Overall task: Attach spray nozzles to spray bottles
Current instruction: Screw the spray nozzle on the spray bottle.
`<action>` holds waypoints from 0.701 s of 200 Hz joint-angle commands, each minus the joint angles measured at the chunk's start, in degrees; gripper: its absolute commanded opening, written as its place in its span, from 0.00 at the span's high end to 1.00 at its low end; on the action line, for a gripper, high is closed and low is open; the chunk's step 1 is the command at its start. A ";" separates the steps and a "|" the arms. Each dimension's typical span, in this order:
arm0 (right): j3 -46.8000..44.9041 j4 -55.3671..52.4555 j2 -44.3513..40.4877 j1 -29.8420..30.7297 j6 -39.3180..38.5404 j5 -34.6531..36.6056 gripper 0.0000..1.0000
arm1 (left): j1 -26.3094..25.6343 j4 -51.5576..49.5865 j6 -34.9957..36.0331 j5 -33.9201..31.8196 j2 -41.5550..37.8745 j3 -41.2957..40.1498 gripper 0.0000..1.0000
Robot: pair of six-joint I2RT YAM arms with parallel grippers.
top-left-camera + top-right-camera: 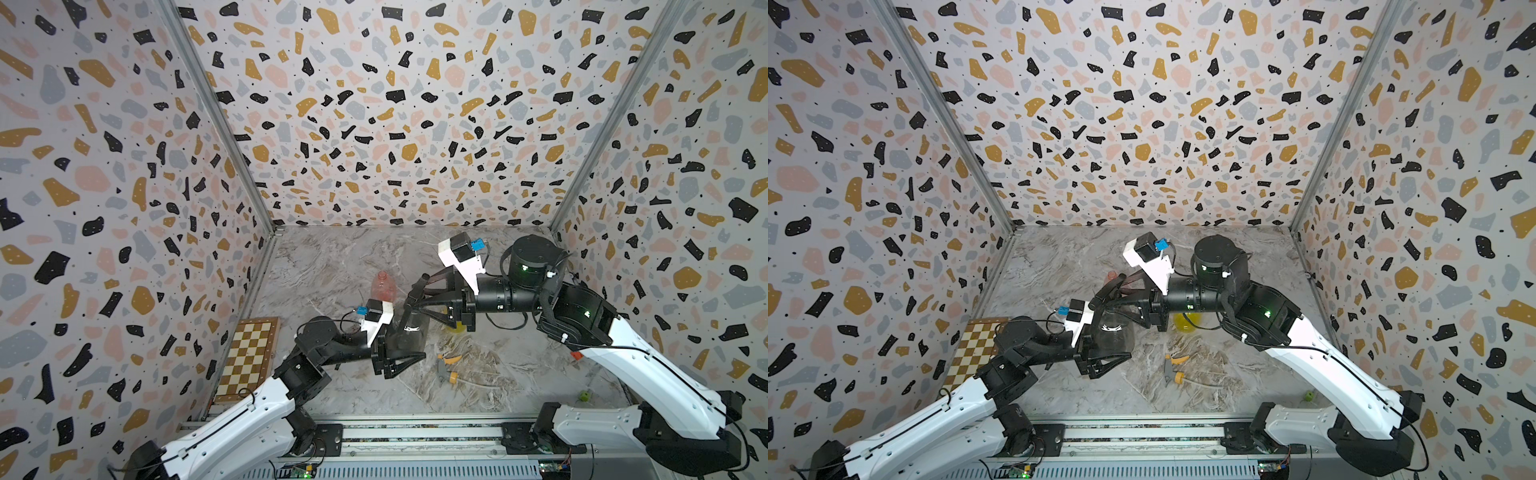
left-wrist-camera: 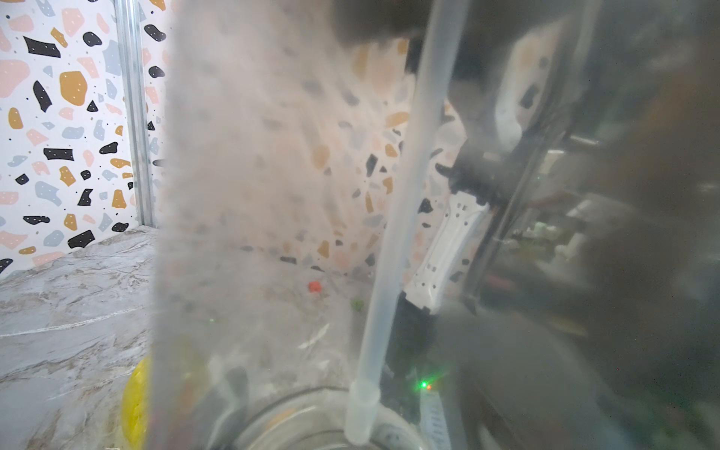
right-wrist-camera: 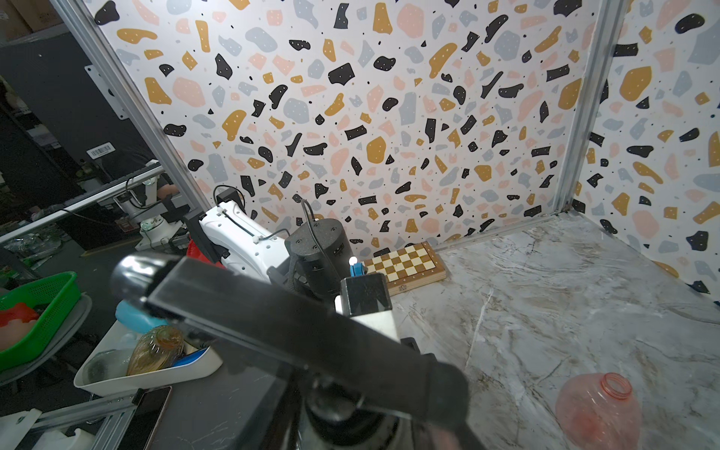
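A smoky dark-grey spray bottle (image 1: pixel 412 332) (image 1: pixel 1115 332) is held upright above the table's middle, and my left gripper (image 1: pixel 409 343) (image 1: pixel 1116 343) is shut on its body. Its wall (image 2: pixel 272 195) fills the left wrist view, with a pale dip tube (image 2: pixel 393 233) reaching down inside. My right gripper (image 1: pixel 413 297) (image 1: pixel 1106 297) is closing on the black spray nozzle (image 3: pixel 335 413) at the bottle's neck; one finger (image 3: pixel 311 331) crosses over it. The pink bottle (image 1: pixel 384 286) (image 3: pixel 596 413) stands just behind. The yellow bottle (image 1: pixel 457 327) (image 1: pixel 1185 322) sits under the right arm. A grey nozzle with a yellow collar (image 1: pixel 446 368) (image 1: pixel 1173 370) lies on the table in front. I see no pink-and-grey nozzle.
A chessboard (image 1: pixel 249 357) (image 1: pixel 976 353) (image 3: pixel 405 265) lies against the left wall. A small green object (image 1: pixel 584 395) (image 1: pixel 1308 395) rests near the right arm's base, and a small orange one (image 1: pixel 574 355) beside that arm. Patterned walls enclose three sides.
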 commanded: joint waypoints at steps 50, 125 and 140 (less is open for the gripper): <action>-1.27 1.34 -0.62 0.62 1.53 -0.08 0.67 | 0.26 0.44 1.86 -2.45 -1.77 3.63 1.00; -5.87 1.79 -0.97 5.37 4.10 8.50 0.70 | -0.70 -3.32 4.64 -12.86 -4.83 6.15 1.00; -7.19 2.31 -1.15 5.97 5.99 10.65 0.70 | -1.44 -4.70 6.43 -17.35 -5.80 6.44 1.00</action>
